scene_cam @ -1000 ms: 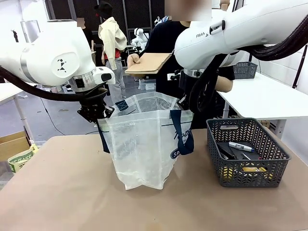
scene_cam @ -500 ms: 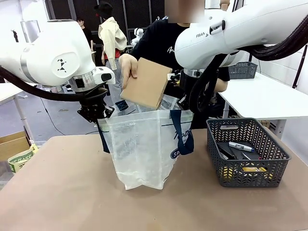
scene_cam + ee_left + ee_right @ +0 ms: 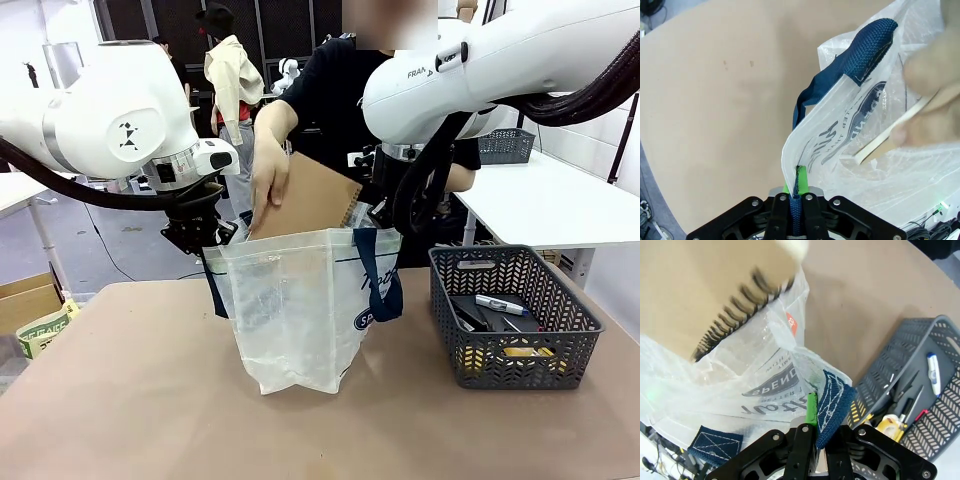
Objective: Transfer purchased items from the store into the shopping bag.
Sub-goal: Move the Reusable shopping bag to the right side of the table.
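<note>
Now the left end effector [image 3: 796,185] and right end effector [image 3: 816,416] each pinch a strap [image 3: 865,45] of the floppy shopping bag [image 3: 300,310], upright on the surface [image 3: 120,400]; a hand [image 3: 268,185] slides the stiff, light notebook [image 3: 318,200] in edgewise.

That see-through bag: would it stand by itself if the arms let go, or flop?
Probably flop: the shopping bag looks like limp, crinkled thin plastic, and the left gripper and right gripper each pinch its rim, seemingly holding the mouth open. Its base rests on the table, so it may sag rather than topple.
</note>
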Tool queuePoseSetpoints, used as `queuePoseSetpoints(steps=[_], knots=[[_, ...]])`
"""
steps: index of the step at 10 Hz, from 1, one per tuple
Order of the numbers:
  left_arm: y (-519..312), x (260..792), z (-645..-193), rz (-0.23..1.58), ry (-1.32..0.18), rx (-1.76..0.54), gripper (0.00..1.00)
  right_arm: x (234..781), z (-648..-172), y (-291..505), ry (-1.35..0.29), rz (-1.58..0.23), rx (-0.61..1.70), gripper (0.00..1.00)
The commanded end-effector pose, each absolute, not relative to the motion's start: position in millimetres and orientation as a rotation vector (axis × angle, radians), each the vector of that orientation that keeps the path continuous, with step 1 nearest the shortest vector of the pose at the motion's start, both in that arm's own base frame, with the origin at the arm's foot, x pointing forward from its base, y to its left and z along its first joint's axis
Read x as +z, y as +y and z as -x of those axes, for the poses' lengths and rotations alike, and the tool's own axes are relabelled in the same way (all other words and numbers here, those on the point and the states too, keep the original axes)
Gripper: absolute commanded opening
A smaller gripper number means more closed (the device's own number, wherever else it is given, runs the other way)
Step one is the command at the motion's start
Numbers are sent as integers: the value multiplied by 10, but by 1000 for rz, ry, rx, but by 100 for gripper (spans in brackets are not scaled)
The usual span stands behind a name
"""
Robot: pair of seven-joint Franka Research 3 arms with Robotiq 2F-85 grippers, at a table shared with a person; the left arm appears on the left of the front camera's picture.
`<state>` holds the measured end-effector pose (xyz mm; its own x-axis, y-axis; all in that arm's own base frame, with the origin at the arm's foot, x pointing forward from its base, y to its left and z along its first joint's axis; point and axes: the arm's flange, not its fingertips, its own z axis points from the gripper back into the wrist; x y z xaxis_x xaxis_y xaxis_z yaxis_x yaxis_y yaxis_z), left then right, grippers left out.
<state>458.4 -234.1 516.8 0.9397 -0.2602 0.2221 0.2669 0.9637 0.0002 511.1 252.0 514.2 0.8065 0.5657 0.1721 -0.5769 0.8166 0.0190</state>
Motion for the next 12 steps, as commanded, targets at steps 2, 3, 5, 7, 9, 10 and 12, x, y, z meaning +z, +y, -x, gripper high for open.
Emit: queuePoseSetpoints(steps=[2, 3, 5, 7, 9, 10, 12], knots=[[-2319, 5172, -4583, 27, -224, -266, 0, 5136, -5108, 2491, -163, -68, 608, 0], [-2319, 5172, -4583, 27, -224, -266, 0, 5136, -5108, 2491, -163, -68, 608, 0], [-2319, 5172, -4583, 27, -224, -266, 0, 5136, -5108, 2491, -163, -68, 608, 0], [-2319, 5172, -4583, 27, -224, -266, 0, 5136, -5108, 2491, -163, -68, 608, 0], [-2319, 5172, -4583, 27, -224, -266, 0, 5136, -5108, 2491, -163, -68, 608, 0], [-2319, 5172, -4583, 27, -224, -266, 0, 5136, -5108, 2491, -163, -68, 608, 0], [-2319, 5172, -4583, 27, -224, -266, 0, 5136, -5108, 2491, -163, -68, 608, 0]])
